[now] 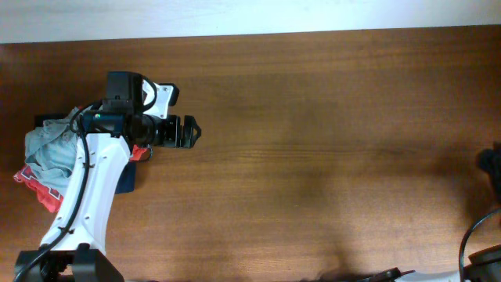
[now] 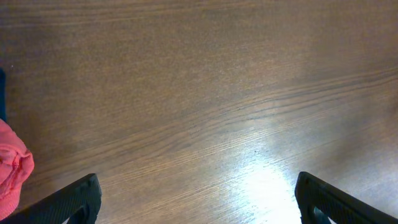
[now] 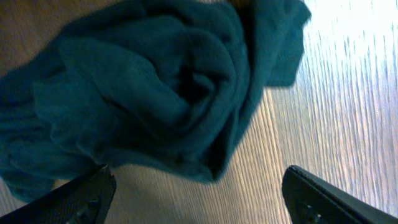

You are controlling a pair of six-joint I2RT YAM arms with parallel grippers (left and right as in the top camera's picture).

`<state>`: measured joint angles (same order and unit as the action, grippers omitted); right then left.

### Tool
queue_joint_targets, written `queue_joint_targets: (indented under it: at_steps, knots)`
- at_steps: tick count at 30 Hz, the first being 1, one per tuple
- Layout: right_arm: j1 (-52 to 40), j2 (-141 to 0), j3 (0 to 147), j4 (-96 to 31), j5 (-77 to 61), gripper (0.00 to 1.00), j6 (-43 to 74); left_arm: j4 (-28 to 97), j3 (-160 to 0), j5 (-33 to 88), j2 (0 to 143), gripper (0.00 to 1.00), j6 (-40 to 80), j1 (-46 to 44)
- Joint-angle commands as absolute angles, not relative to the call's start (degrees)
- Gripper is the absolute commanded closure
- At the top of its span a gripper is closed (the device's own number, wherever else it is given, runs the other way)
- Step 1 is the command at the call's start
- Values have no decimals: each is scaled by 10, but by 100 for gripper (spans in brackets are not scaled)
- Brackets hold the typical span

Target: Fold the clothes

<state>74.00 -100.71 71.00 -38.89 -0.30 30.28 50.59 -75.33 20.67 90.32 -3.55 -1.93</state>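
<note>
Two things are hard for you to read: the overhead view cuts the right arm (image 1: 487, 260) off at the table's (image 1: 313, 117) right edge, and the dark garment (image 3: 155, 87) lies too crumpled in the right wrist view to make out its shape. The right gripper (image 3: 199, 176) hangs over that garment's near edge, fingers (image 3: 81, 199) wide apart and holding nothing, and the left gripper (image 2: 198, 183) stands equally wide over bare wood. At the table's left end the left arm (image 1: 86, 188) hides part of a pile (image 1: 48, 149) of grey-blue, red-and-white and navy garments.
</note>
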Motion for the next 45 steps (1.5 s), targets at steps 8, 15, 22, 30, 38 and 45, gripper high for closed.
queue_joint_targets:
  at_steps: [8,15,22,30,38,45]
  knots:
    - [739,-1061,720,-371,22,24,308,511,-760,217,904,1,-32,-22]
    - [739,-1062,739,-371,-38,96,307,511,-760,217,904,1,-32,-22]
    - [700,-1025,837,-409,-300,96,308,505,-760,217,904,1,-32,-22]
    - [526,-935,931,-483,-343,96,281,504,-760,217,904,1,-32,-22]
    - [256,-869,947,-565,-212,96,198,505,-764,217,903,1,-32,-21]
    - [50,-888,943,-619,-108,96,178,535,-826,217,899,1,-33,-21]
